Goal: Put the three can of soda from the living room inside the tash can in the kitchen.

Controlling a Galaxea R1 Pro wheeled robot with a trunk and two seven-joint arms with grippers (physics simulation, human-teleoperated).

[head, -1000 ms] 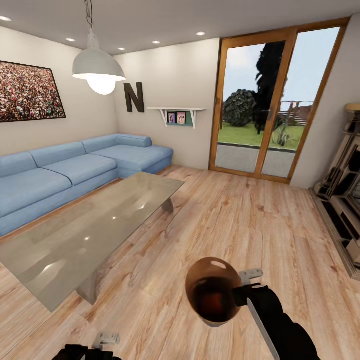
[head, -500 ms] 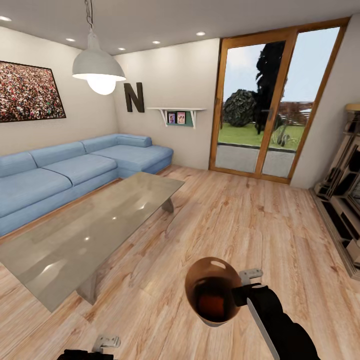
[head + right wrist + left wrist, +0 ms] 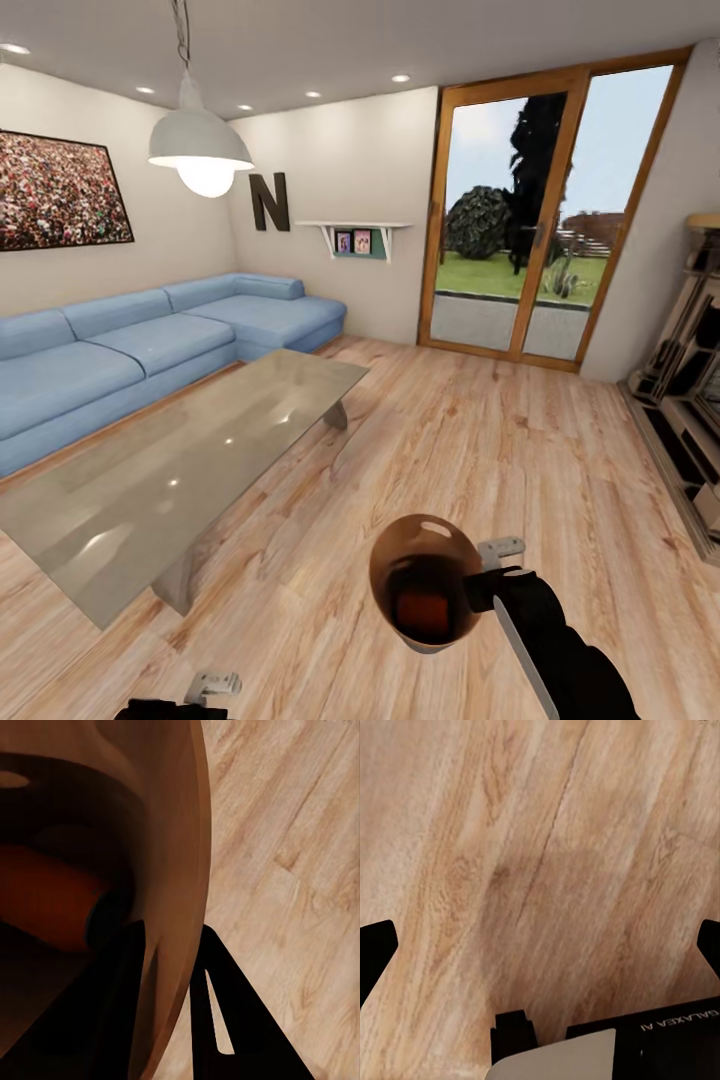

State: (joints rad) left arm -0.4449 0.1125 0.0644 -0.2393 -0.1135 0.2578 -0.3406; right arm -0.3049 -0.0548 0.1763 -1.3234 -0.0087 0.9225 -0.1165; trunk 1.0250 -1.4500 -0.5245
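Trash can [image 3: 425, 585] held low over the wood floor [image 3: 480, 440], orange soda can [image 3: 52, 907] inside; right gripper [image 3: 487, 585] clamps its rim. Left gripper [image 3: 540, 945] wide open, empty. Keep bin upright while driving toward kitchen.

Trash can wall clamped between dark fingers, over wood floor

The tash can [image 3: 169, 832] shows its glossy copper-brown inside, with an oval handle cutout near the rim. One dark finger lies inside against the wall and the other outside it, so the fingers [image 3: 225, 1020] pinch the wall between them. Deep in the bin lies an orange can of soda [image 3: 45, 896] on its side, its grey end facing the fingers. Beside the bin runs light wood plank floor [image 3: 300, 870].
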